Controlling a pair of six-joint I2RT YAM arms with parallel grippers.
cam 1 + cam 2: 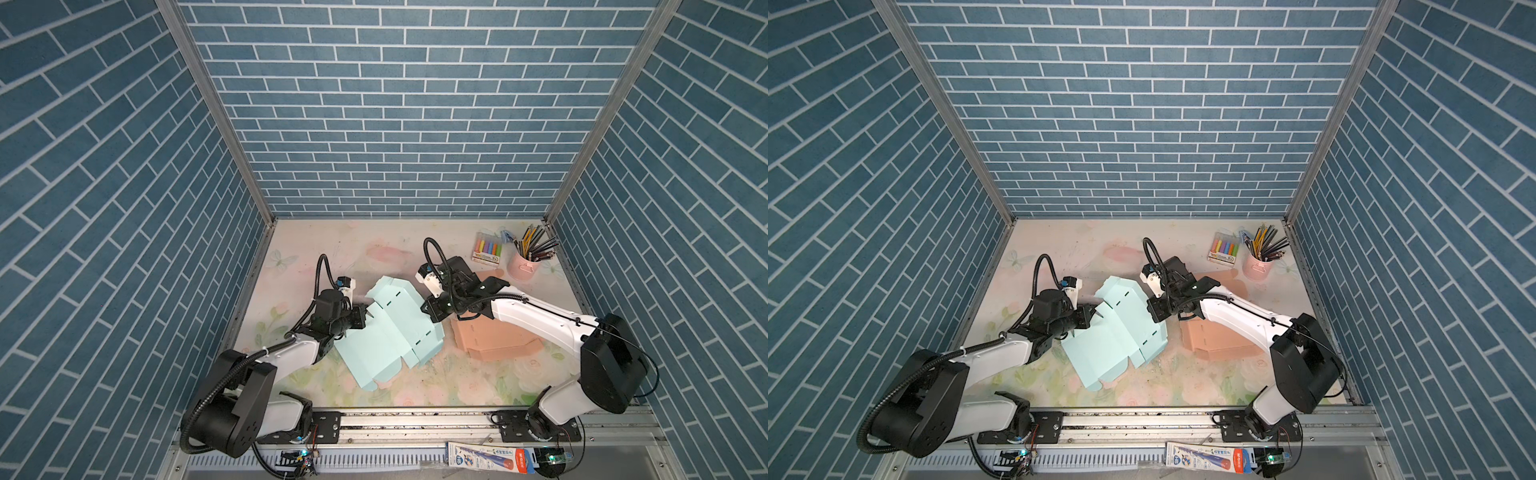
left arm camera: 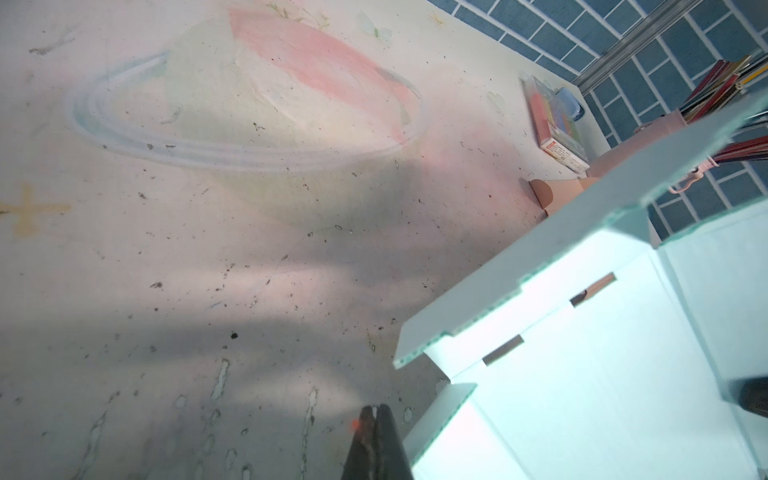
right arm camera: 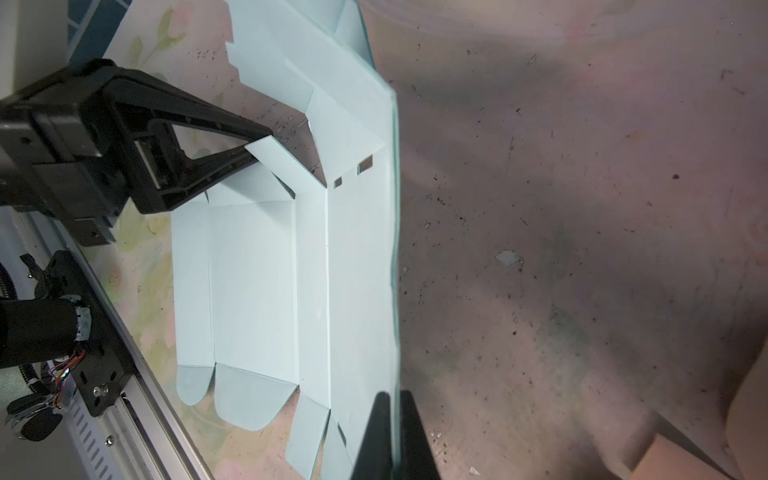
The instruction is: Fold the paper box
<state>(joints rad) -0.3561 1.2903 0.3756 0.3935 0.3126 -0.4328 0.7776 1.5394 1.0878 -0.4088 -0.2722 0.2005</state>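
The flowered table carries the pale blue paper box, lying mid-table between my arms, mostly unfolded, with one long panel raised on edge. A flat pink cardboard sheet lies beside it under my right arm. My right claw is pinched shut on the raised panel's edge. My left claw is closed on a small flap's tip. A pink pencil cup stands in the far right corner.

Both top views look steeply down from high above the near edge (almost identical). Each wrist view sits low and close; both share the paper box.
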